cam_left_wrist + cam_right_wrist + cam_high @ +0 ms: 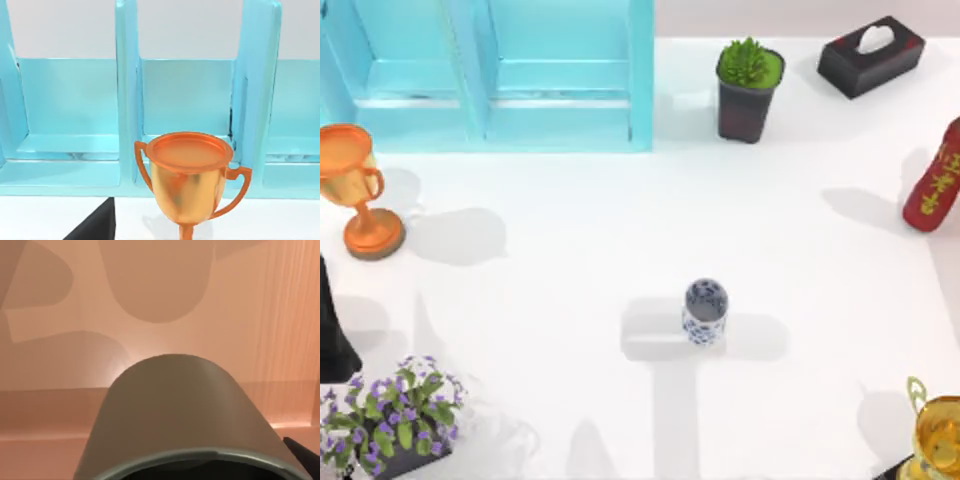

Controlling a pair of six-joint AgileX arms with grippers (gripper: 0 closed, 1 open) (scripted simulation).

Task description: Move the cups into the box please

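Right gripper sat close against the olive-grey cup (170, 410); clamped or not, we couldn't tell. The white-and-blue cup (705, 311) stood upright mid-table, well nearer than the box (640, 90). It looked light, slick and breakable, so we'd pinch mid-wall. Left arm (332, 335) idled at the left edge.

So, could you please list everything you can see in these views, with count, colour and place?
box: one, light blue, compartmented, table's far left
white and blue floral cup: one, upright, table's middle
olive-grey cup: one, close before the right wrist camera
orange trophy goblet: one, left edge, before the box
gold trophy: one, near right corner
green potted plant: one, dark pot, far side, right of the box
tissue box: one, dark, far right
red bottle: one, right edge
purple flower pot: one, near left corner
left arm: black part, left edge
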